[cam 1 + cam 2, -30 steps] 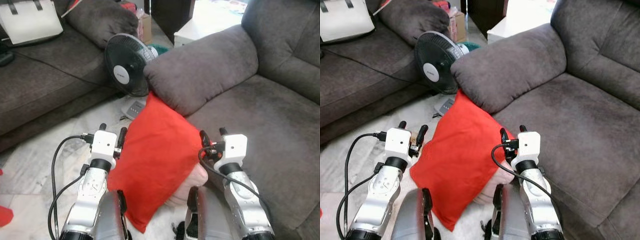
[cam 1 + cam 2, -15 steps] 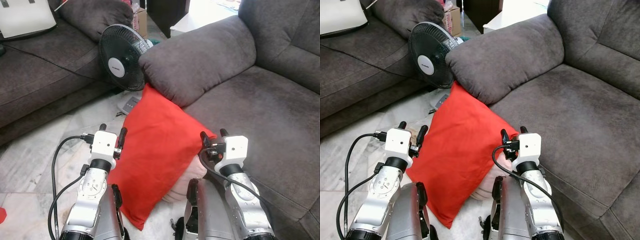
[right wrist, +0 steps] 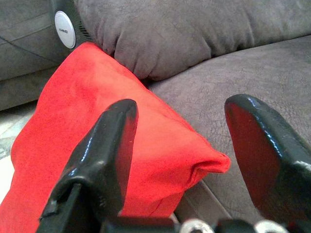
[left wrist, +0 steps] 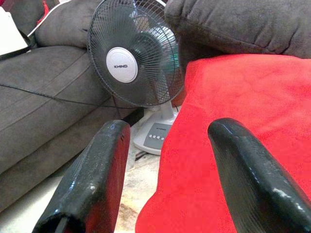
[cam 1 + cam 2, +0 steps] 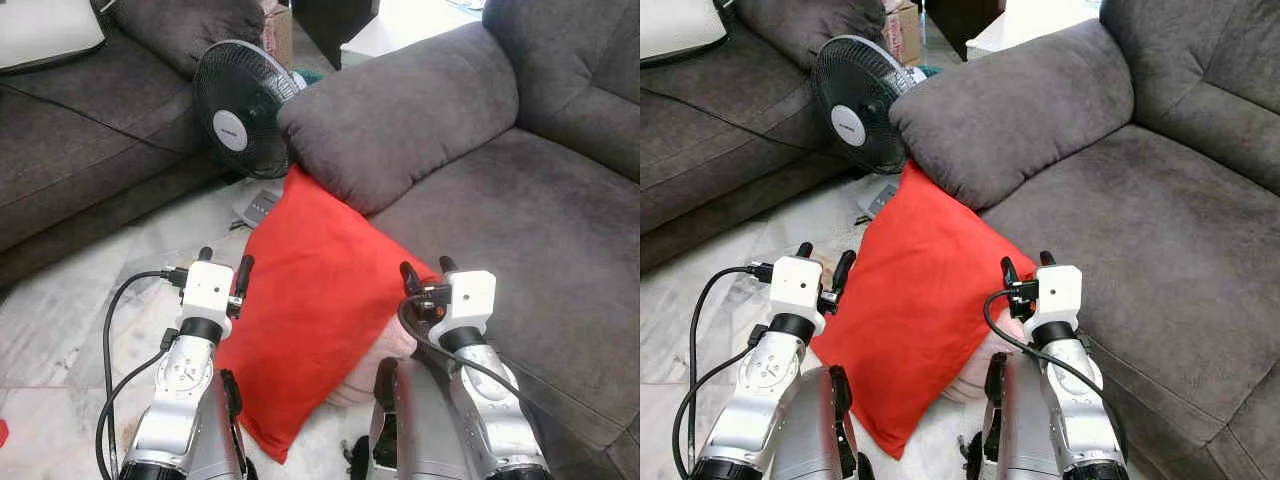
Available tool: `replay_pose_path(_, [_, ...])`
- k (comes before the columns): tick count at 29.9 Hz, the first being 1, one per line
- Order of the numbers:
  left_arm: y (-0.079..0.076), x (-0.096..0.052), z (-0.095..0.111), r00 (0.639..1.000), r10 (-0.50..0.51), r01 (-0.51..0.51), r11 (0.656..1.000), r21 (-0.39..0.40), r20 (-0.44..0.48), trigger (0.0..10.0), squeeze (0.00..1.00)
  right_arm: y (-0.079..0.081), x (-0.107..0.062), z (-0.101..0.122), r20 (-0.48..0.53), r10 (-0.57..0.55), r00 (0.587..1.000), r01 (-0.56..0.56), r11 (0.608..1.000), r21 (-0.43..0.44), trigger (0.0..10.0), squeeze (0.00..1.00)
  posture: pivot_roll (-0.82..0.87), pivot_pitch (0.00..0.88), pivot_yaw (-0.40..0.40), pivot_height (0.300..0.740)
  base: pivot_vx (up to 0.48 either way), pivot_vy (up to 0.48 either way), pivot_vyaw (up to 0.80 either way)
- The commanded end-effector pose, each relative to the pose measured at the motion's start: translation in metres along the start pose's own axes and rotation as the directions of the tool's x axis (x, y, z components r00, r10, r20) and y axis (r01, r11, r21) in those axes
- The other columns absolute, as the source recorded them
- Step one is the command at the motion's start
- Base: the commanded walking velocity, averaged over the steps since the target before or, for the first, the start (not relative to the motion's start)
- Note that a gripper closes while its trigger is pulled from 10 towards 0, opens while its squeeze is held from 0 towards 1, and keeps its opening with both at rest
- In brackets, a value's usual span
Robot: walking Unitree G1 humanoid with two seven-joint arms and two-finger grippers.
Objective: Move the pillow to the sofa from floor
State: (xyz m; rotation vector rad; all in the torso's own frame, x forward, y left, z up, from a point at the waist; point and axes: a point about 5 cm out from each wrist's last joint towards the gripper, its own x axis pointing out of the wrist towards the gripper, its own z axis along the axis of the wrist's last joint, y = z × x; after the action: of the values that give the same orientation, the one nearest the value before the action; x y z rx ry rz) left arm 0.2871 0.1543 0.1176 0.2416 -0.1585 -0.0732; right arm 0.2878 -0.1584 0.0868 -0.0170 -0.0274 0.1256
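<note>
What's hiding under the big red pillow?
A pale pink thing peeks out from under the red pillow, beside the sofa. Most of it is covered, so I cannot tell what it is. The pillow's bottom corner sits on the marble floor.

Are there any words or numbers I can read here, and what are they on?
Fan: a short brand word on the white hub, too blurred to read for sure.
Fan's base: a row of buttons, any labels too small to read.
Red pillow and sofa: no writing.
</note>
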Motion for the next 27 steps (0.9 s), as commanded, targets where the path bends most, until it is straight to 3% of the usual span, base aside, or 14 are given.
replay_pose_path(1, [-0.0006,-0.0001,-0.0027,1.000,-0.009,0.009,1.000,-0.001,-0.023,10.0,0.00,0.0010,-0.0013,-0.0033,-0.013,0.005,1.000,-0.005,1.000,-0.006,10.0,0.00,0.15,0.128,-0.021,0.478,0.000,0.000,0.00])
replay_pose_path(27, [-0.0019,-0.0001,-0.0025,1.000,-0.015,0.014,1.000,-0.006,-0.018,10.0,0.00,0.0015,0.0000,-0.0040,-0.015,0.005,1.000,-0.005,1.000,-0.007,10.0,0.00,0.15,0.116,-0.019,0.478,0.267,0.000,0.00])
